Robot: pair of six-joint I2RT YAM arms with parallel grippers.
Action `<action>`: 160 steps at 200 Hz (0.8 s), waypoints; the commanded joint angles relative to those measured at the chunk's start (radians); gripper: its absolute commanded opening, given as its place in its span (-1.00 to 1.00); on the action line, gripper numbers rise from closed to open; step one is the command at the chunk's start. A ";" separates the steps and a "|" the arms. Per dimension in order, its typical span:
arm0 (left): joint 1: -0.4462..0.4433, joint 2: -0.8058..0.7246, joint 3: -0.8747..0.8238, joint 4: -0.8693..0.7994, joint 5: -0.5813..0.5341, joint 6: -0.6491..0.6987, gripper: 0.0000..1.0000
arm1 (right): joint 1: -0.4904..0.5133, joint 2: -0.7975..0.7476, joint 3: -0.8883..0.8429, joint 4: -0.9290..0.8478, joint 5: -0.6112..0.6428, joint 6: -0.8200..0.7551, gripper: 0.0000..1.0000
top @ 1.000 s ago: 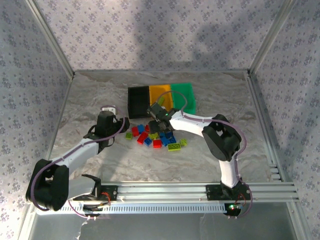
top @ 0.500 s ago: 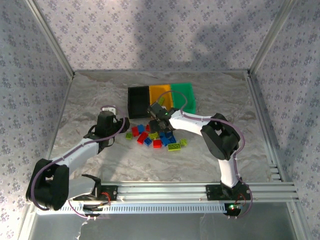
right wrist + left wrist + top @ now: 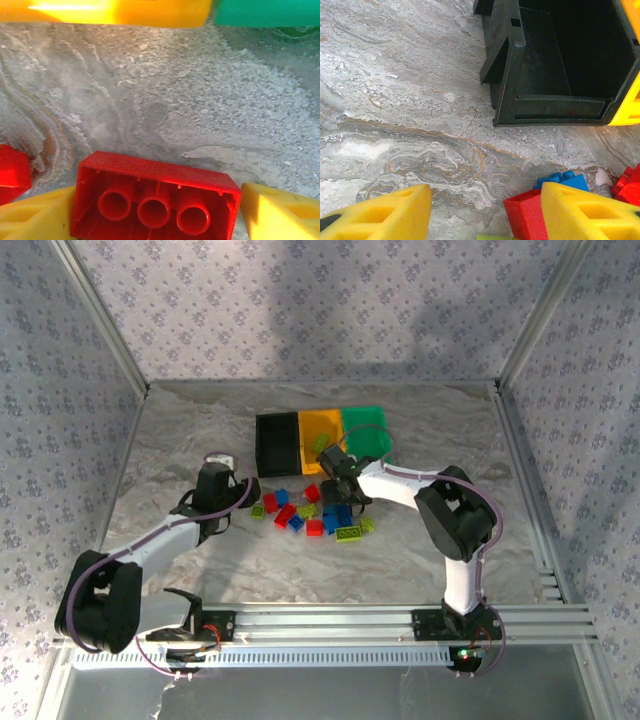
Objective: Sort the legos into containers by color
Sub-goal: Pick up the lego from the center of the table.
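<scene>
The legos (image 3: 318,516) lie scattered in red, blue and yellow-green just in front of the containers: black (image 3: 277,443), orange-yellow (image 3: 320,428) and green (image 3: 366,430) bins in a row. My right gripper (image 3: 332,458) hovers before the orange-yellow bin and is open around a red lego (image 3: 155,197), whose hollow underside faces the right wrist camera. Ahead of it are the orange-yellow bin's edge (image 3: 110,12) and the green bin's edge (image 3: 265,12). My left gripper (image 3: 243,498) is open at the pile's left end. A red lego (image 3: 525,215) lies beside its right finger (image 3: 590,212), untouched, with a blue lego (image 3: 562,180) behind.
The black bin (image 3: 555,65) is empty in the left wrist view, just beyond my left gripper. Metal frame posts and patterned walls enclose the marble table (image 3: 180,430). Bare tabletop stretches to the left and in front of the pile.
My right gripper has moved up and to the right, away from the pile and toward the bins, and the red lego now lies between its open fingers. A red lego it had covered now shows. The left arm barely shifted.
</scene>
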 commanded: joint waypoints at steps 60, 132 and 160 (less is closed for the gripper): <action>0.006 -0.004 0.027 0.005 0.017 -0.006 0.19 | 0.027 0.009 0.050 -0.048 0.027 0.001 0.16; 0.005 -0.005 0.024 0.007 0.022 -0.009 0.19 | -0.008 -0.115 0.091 -0.070 0.133 -0.061 0.15; 0.005 -0.007 0.024 0.003 0.016 -0.006 0.19 | -0.078 -0.128 0.142 -0.070 0.130 -0.097 0.16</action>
